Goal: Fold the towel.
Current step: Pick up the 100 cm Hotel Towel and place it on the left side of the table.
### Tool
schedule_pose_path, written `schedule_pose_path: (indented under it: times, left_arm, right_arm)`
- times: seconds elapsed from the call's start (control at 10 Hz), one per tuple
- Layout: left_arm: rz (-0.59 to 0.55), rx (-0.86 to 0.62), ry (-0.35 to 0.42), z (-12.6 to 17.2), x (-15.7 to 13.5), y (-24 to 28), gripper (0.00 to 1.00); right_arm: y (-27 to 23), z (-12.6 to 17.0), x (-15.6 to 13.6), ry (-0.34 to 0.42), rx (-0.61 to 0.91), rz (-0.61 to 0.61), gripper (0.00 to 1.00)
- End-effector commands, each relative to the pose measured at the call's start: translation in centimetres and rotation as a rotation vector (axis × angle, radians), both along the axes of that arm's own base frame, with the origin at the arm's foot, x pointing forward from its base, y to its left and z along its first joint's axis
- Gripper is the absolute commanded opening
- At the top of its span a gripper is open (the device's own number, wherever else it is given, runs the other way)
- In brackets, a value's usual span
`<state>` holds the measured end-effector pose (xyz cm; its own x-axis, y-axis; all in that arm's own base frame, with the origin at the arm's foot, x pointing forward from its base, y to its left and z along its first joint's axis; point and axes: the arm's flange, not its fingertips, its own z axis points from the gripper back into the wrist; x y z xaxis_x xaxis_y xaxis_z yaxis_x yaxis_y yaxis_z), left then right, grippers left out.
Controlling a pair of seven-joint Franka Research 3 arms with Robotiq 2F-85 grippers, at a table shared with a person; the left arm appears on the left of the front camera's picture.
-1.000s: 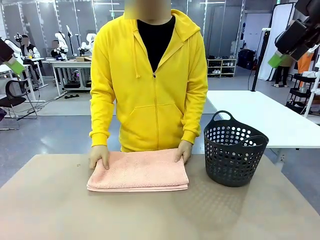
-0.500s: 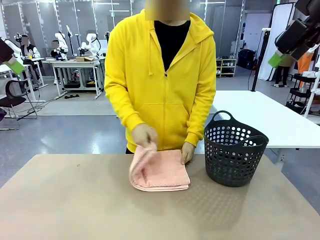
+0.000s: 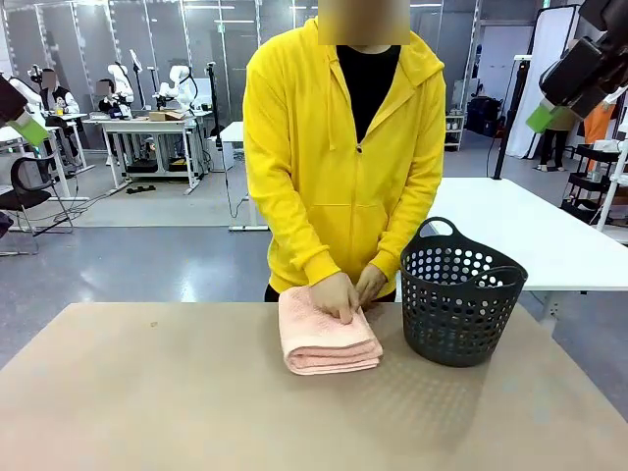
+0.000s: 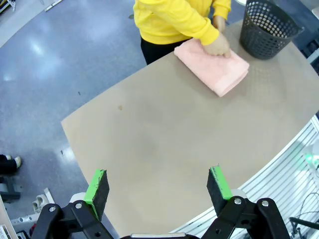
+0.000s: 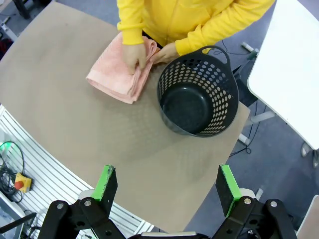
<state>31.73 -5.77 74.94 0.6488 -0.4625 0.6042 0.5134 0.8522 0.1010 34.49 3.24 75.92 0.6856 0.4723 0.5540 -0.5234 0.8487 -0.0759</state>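
Observation:
The salmon-pink towel [image 3: 329, 344] lies folded into a compact stack on the far side of the tan table [image 3: 147, 392]. A person in a yellow hoodie presses both hands [image 3: 343, 294] on its far right corner. From above, the towel [image 4: 219, 70] [image 5: 110, 75] is a thick rectangle beside the basket. My left gripper [image 4: 157, 185] hangs open high over the table's near edge, far from the towel. My right gripper [image 5: 167, 185] is open too, high above the near right side, with nothing between its green pads.
A dark perforated basket [image 3: 461, 294] [image 5: 197, 94] stands empty just right of the towel. A white table [image 3: 510, 226] is behind it on the right. Both arms' grippers hang at the front view's upper corners [image 3: 27, 126] [image 3: 545, 116].
The person has folded the towel's left half over to the right, making a narrower, thicker stack, and has stepped to the right. Both arms have stayed still.

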Motion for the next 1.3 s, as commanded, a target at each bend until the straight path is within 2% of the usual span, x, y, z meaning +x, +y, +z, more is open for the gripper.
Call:
schedule_pose_path:
  times: [0.0, 1.2]
  left_arm:
    - [0.005, 0.007, 0.011, 0.47, 0.01, 0.13, 1.00]
    - [0.005, 0.007, 0.011, 0.47, 0.01, 0.13, 1.00]
  right_arm:
    - [-0.19, 0.08, 0.14, 0.008, -0.005, -0.002, 1.00]
    - [-0.19, 0.08, 0.14, 0.008, -0.005, -0.002, 1.00]
